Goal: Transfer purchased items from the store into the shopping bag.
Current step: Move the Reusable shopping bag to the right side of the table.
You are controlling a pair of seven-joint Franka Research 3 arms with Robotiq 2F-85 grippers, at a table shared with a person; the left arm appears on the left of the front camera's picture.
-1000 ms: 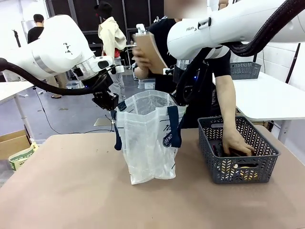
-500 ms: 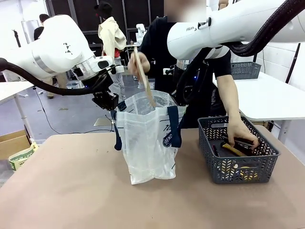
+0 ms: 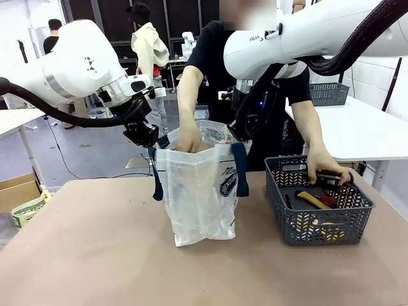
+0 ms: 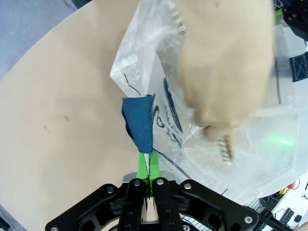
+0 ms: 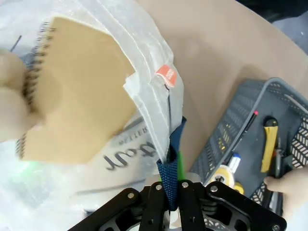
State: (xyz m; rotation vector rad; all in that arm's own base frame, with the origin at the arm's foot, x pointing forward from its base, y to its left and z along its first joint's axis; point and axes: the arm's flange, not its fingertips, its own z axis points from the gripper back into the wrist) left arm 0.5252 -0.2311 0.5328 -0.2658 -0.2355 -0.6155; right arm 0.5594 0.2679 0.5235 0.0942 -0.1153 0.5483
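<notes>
The translucent shopping bag (image 3: 201,191) stands at the table's middle, held open from both sides. My left gripper (image 3: 148,141) is shut on its navy handle strap (image 4: 139,122) at the left rim, green pads (image 4: 143,161) pinching the strap and plastic. My right gripper (image 3: 241,139) is shut on the other navy strap (image 5: 171,166). A person's hand (image 3: 189,139) reaches into the bag's mouth with a flat tan spiral-bound item (image 5: 77,91). More purchased items lie in the basket, among them a yellow piece (image 5: 269,142) and a pale ring (image 5: 222,174).
The dark grey lattice basket (image 3: 299,226) stands at the right of the table, with the person's other hand (image 3: 326,167) at its far rim on a dark item. A cardboard box (image 3: 16,191) sits off the table's left edge. Bare tabletop lies in front.
The person's hand has come down from above the bag into its mouth with the tan item. The other hand has shifted toward the basket's far rim. Both arms have stayed put.
</notes>
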